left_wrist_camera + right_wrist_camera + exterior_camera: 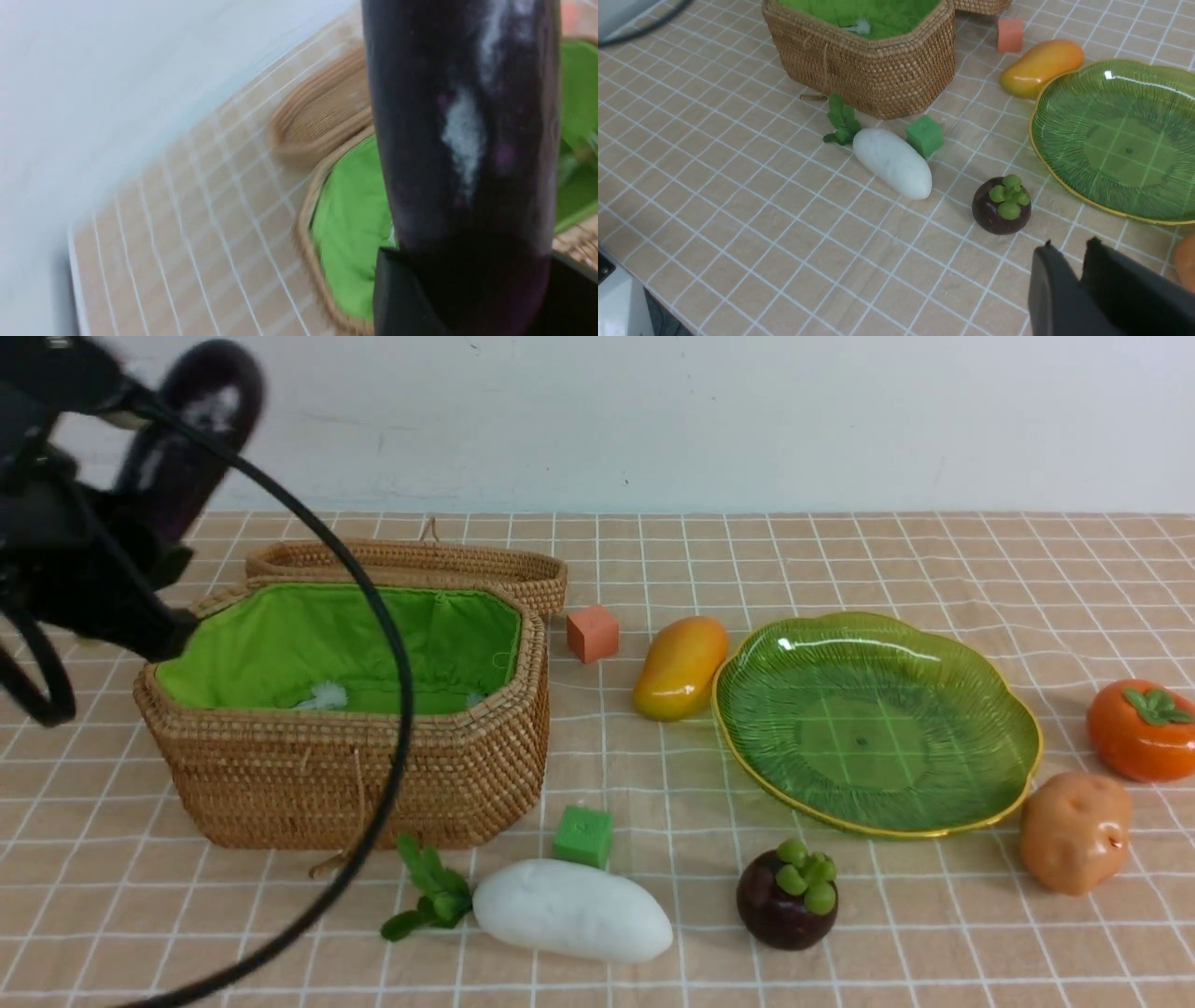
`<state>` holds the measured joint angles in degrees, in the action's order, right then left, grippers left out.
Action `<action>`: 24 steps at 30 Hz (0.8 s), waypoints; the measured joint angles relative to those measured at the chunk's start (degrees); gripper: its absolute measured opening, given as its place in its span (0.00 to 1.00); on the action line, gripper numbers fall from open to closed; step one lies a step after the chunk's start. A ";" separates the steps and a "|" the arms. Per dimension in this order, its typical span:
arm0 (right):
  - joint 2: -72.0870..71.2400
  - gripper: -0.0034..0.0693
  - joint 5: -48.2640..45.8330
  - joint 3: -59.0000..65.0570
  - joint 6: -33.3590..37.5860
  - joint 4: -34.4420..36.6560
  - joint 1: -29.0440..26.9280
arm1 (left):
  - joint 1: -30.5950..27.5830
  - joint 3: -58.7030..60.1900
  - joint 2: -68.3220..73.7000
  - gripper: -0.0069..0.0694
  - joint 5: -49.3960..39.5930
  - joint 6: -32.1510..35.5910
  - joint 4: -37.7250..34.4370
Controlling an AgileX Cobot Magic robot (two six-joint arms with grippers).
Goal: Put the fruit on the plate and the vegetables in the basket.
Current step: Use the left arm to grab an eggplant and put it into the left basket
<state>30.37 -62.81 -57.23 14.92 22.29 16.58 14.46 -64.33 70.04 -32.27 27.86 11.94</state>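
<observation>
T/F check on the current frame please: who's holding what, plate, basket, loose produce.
1. The left end effector is gripping the eggplant. True.
2. The plate holds the mango. False: the plate is empty, and the mango lies beside it on the cloth.
3. The radish is inside the basket. False: it lies on the cloth in front of the basket.
4. The basket's lid is open, folded back behind it. True.
5. The mangosteen sits on the cloth, outside the plate. True.
</observation>
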 joint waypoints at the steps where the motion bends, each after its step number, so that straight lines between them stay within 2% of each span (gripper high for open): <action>1: 0.00 0.20 0.01 0.00 0.00 0.00 0.00 | 0.50 -0.89 0.51 0.53 -0.80 1.03 -0.13; 3: 0.00 0.20 0.17 0.00 0.01 0.00 0.00 | 2.25 -5.16 7.27 0.53 -4.31 11.19 -0.44; 6: 0.00 0.20 0.17 0.00 0.06 0.00 0.00 | 2.68 -9.19 15.19 0.53 -6.34 17.93 0.21; 9: 0.00 0.20 0.38 0.00 0.06 0.00 0.00 | 2.68 -11.01 21.71 0.53 -6.91 18.83 2.95; 14: 0.00 0.20 0.84 0.00 0.06 -0.02 0.00 | 2.68 -11.16 23.98 0.53 -6.38 17.20 4.95; 17: 0.00 0.21 0.98 0.00 0.06 -0.02 0.00 | 2.68 -11.49 23.55 0.60 -6.10 15.79 5.35; 18: 0.00 0.21 1.39 0.00 0.06 -0.02 0.00 | 2.68 -11.56 22.70 0.69 -6.10 14.95 5.38; 19: 0.00 0.21 1.51 0.00 0.06 -0.02 0.00 | 2.68 -11.56 22.59 0.71 -6.20 14.68 5.38; 20: 0.00 0.21 1.92 0.00 0.06 -0.07 0.00 | 2.68 -11.56 21.59 0.81 -6.57 13.87 5.07; 24: 0.00 0.21 2.14 -1.25 1.01 -1.87 0.00 | 2.68 -11.61 18.25 0.95 -9.00 11.33 1.80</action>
<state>30.37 -60.67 -58.48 15.92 20.42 16.58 17.14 -75.94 88.30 -41.27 39.19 13.74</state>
